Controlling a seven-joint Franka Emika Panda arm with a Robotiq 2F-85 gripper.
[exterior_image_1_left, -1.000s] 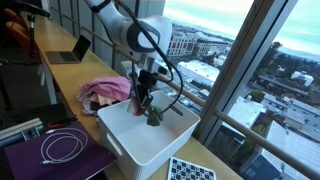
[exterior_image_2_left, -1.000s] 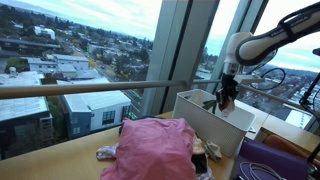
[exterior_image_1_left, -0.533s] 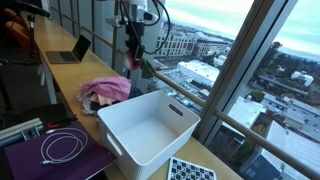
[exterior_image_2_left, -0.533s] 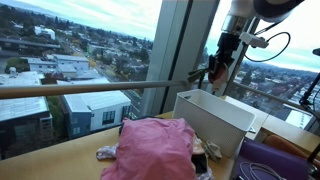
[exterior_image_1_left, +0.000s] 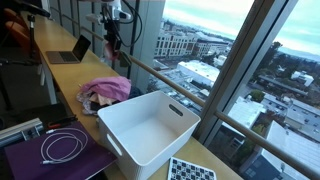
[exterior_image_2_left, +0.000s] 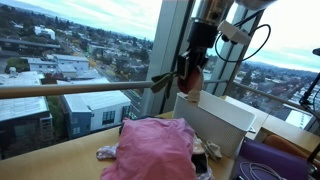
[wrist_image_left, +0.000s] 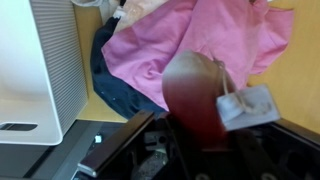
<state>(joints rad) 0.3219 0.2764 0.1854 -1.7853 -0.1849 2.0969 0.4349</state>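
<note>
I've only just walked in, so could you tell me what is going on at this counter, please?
The robot arm's claw is shut on a small dark red toy with a tag, holding it up in the air. In the wrist view the toy hangs above the pile of pink clothing on the wooden counter by the window. The white bin stands beside the pile, apart from the claw.

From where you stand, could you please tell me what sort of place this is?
Probably a high-rise office or lab: tall glass windows overlooking city rooftops, a long wooden counter bearing an open silver laptop, and a white plastic bin.
</note>
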